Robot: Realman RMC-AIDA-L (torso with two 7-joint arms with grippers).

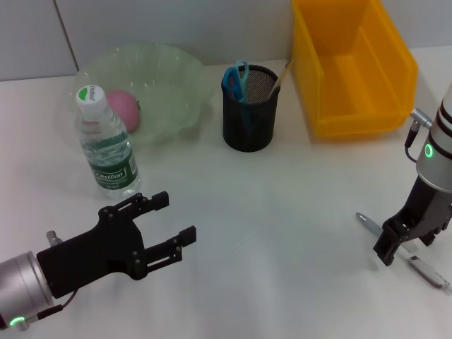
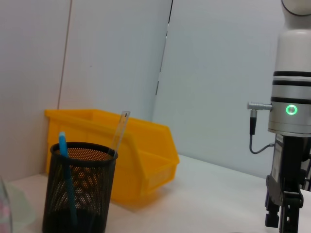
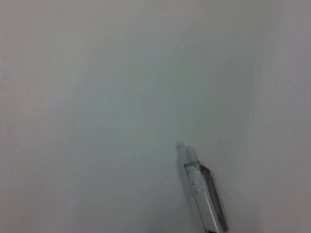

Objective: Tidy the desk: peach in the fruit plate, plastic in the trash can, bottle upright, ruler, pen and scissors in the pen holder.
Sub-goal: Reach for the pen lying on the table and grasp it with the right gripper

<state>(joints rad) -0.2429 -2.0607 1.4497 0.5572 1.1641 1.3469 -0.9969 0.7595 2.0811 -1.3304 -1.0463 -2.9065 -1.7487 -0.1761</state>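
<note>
A clear pen [image 1: 406, 256] lies on the white table at the right; the right wrist view shows its clip end [image 3: 203, 191] flat on the table. My right gripper [image 1: 405, 244] is open and low over the pen, its fingers on either side of it; it also shows in the left wrist view [image 2: 283, 219]. My left gripper [image 1: 171, 222] is open and empty at the front left. The bottle [image 1: 106, 141] stands upright. The pink peach [image 1: 121, 108] lies in the green fruit plate [image 1: 173, 78]. The black mesh pen holder [image 1: 249, 107] holds blue scissors [image 1: 235, 79] and a ruler [image 2: 119, 131]. Some plastic shows.
A yellow bin [image 1: 353, 63] stands at the back right, beside the pen holder; it also shows in the left wrist view [image 2: 146, 155]. The bottle stands just in front of the fruit plate, near my left arm.
</note>
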